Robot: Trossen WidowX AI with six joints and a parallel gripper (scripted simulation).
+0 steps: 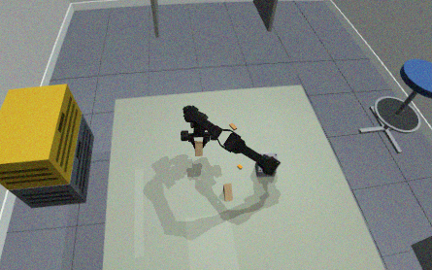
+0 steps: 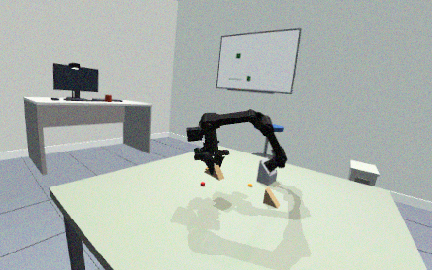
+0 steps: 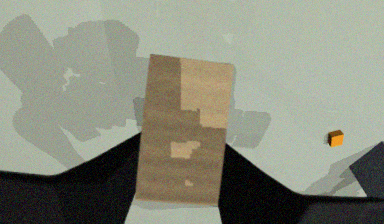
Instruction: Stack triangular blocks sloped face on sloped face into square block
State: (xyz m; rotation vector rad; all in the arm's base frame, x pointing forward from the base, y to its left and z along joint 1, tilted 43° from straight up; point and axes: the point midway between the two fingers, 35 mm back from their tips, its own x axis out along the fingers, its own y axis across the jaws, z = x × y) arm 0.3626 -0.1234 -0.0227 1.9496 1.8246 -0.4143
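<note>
One wooden triangular block (image 1: 198,148) (image 2: 217,172) (image 3: 188,100) is between the fingers of my gripper (image 1: 199,142) (image 2: 214,166) (image 3: 181,140), which is shut on its two long sides in the wrist view. It hangs above the table, with its shadow apart from it below. The other triangular block (image 1: 227,192) (image 2: 271,198) rests on the table (image 1: 286,233) (image 2: 136,194), apart from the gripper, with its triangular end showing in the exterior view. It is not in the wrist view. The underside of the held block is hidden.
A small orange cube (image 1: 240,166) (image 2: 249,185) (image 3: 335,138) lies between the blocks and the grey arm base (image 2: 266,173). An orange piece (image 1: 233,126) lies beyond the arm in the top view. A small red piece (image 2: 202,184) lies near the held block in the exterior view.
</note>
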